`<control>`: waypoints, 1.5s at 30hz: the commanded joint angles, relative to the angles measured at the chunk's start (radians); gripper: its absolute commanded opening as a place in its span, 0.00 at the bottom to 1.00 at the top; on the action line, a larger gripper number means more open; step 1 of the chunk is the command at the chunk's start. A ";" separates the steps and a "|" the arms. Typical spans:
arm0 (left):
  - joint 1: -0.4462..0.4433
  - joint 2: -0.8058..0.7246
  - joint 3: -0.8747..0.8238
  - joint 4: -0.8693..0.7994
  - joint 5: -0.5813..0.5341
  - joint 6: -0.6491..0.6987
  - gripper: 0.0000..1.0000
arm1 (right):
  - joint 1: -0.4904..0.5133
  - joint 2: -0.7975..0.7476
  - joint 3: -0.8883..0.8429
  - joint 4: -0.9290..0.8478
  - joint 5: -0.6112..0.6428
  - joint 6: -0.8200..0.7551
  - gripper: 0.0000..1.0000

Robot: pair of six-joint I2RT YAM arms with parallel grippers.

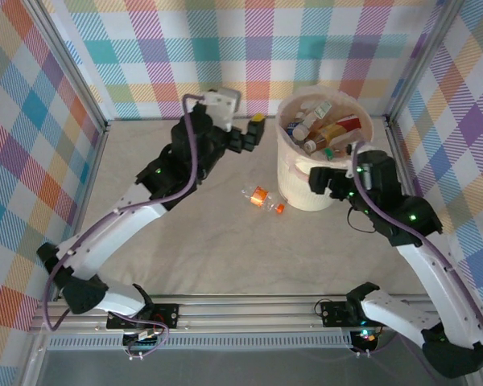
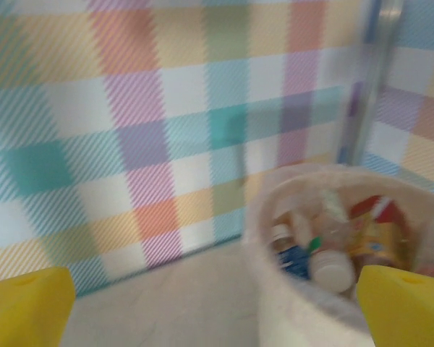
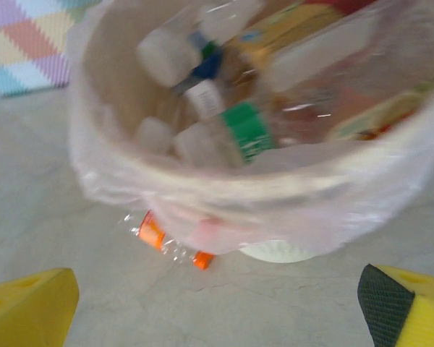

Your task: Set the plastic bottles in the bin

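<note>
The bin, a cream-pink bucket with a thin liner, stands at the back right of the table, and several plastic bottles lie heaped inside it. One clear bottle with an orange label and cap lies on the table just left of the bin's foot. My left gripper hovers open to the left of the bin's rim, nothing between its yellow fingers. My right gripper is open and empty against the bin's near side. In the right wrist view the bin's rim is close, with the orange bottle below it.
Checked cloth walls and metal frame posts close in the table on three sides. The bin stands near the back right post. Bare table surface stretches across the middle and front, between the two arms.
</note>
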 commanded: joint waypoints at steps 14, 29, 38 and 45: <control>0.304 -0.444 -0.504 -0.260 -0.390 -0.605 1.00 | 0.393 0.338 0.164 0.043 0.048 -0.137 1.00; 0.348 -0.471 -0.583 -0.393 -0.546 -0.760 1.00 | 0.399 0.833 0.492 -0.208 0.077 -0.290 1.00; 0.371 -0.467 -0.588 -0.402 -0.553 -0.762 1.00 | 0.349 1.071 0.646 -0.266 0.106 -0.373 1.00; 0.395 -0.470 -0.599 -0.398 -0.554 -0.762 1.00 | 0.296 1.190 0.698 -0.278 0.114 -0.409 1.00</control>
